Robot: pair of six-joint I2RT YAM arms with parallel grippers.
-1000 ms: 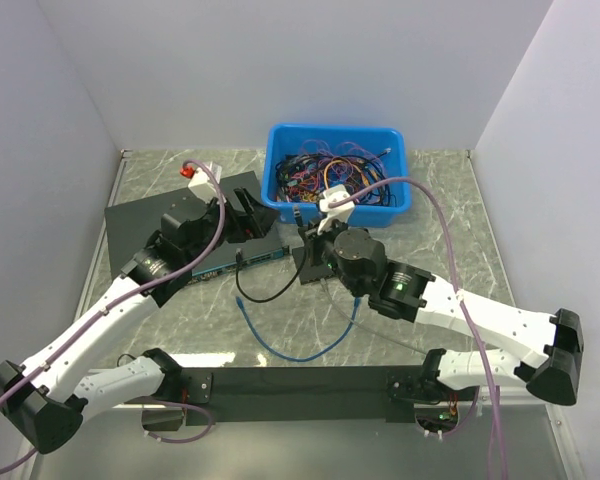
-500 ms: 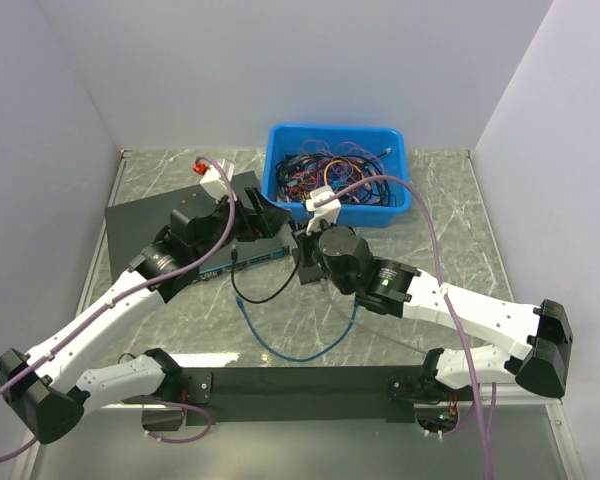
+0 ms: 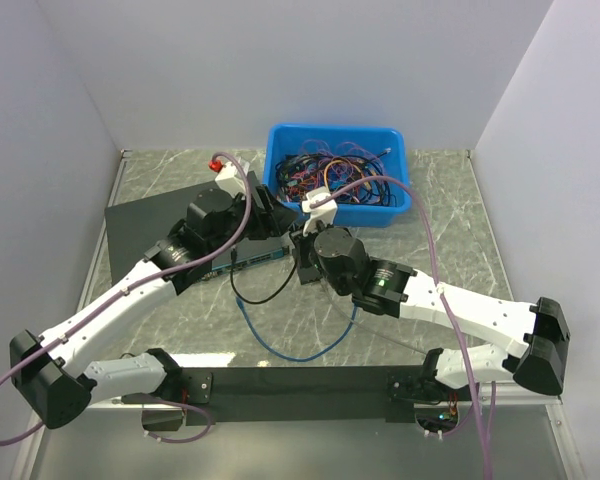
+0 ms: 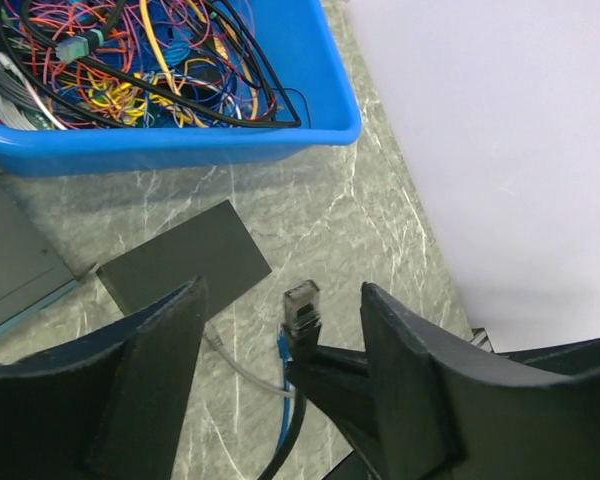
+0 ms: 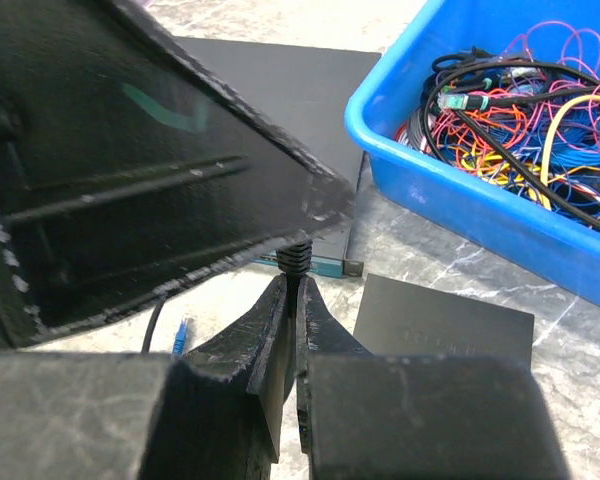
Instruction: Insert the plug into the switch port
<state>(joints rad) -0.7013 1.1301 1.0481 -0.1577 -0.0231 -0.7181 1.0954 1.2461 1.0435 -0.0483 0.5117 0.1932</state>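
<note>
The blue cable (image 3: pixel 280 347) lies loose on the table in front of both grippers. Its plug (image 5: pixel 181 335) rests on the table near the left gripper, held by nothing. The small black box (image 4: pixel 185 258) lies flat before the bin and also shows in the right wrist view (image 5: pixel 445 325); its ports do not show. My right gripper (image 5: pixel 292 285) is shut on the black cable just below its connector (image 4: pixel 301 300) and holds it upright. My left gripper (image 4: pixel 280 290) is open, with its jaws on either side of that black connector and not touching it.
A blue bin (image 3: pixel 335 128) full of tangled coloured wires stands behind the small box. The large black unit with a blue front strip (image 3: pixel 160 215) lies at the back left. A thin grey cable (image 4: pixel 230 365) runs from the small box. White walls enclose the table.
My left arm has swung right and forward until its open jaws flank the connector held by the right gripper. The right gripper has shifted slightly left.
</note>
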